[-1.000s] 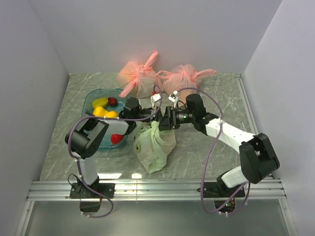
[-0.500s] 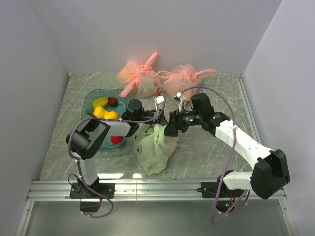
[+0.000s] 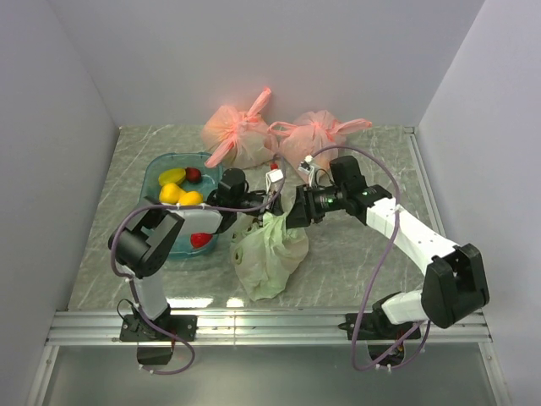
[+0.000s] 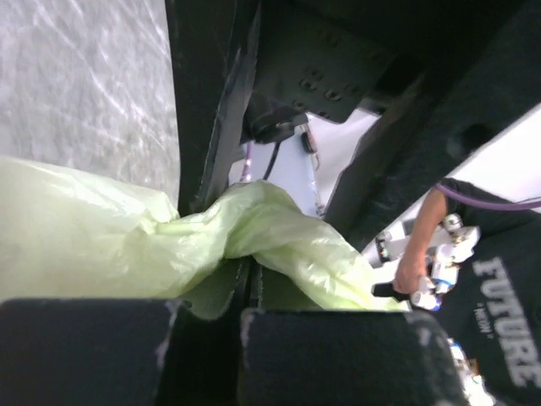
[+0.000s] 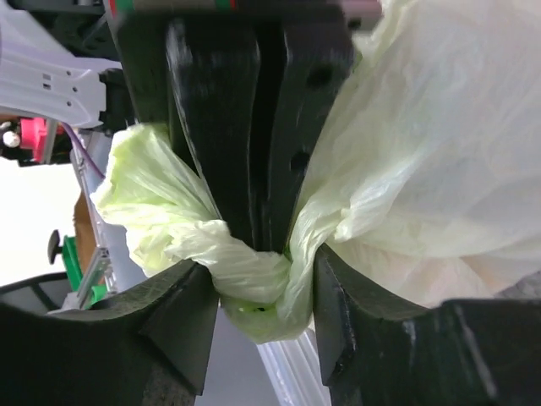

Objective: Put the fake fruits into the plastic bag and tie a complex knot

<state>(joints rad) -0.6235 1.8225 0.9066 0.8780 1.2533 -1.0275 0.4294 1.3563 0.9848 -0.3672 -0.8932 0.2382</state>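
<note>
The pale green plastic bag (image 3: 266,252) lies at the table's middle, its top bunched up between both grippers. My left gripper (image 3: 262,205) is shut on a strip of the bag's handle (image 4: 254,224), its jaws nearly closed (image 4: 250,292). My right gripper (image 3: 292,217) grips the twisted bunch (image 5: 254,275) between its fingers (image 5: 173,338), beside the left gripper's shut fingers (image 5: 254,127). Yellow lemons (image 3: 177,191) and red fruits (image 3: 200,238) lie in the teal bin (image 3: 156,169). I cannot see any fruit inside the bag.
Two salmon-pink knotted bags (image 3: 237,137) (image 3: 314,139) stand at the back, close behind the grippers. The teal bin sits left of the green bag. Grey walls close in the table on the left, back and right.
My right arm has swung its elbow out and to the front, shifting the gripper slightly right. The bag's top has been drawn up and tighter. The left gripper has barely moved.
</note>
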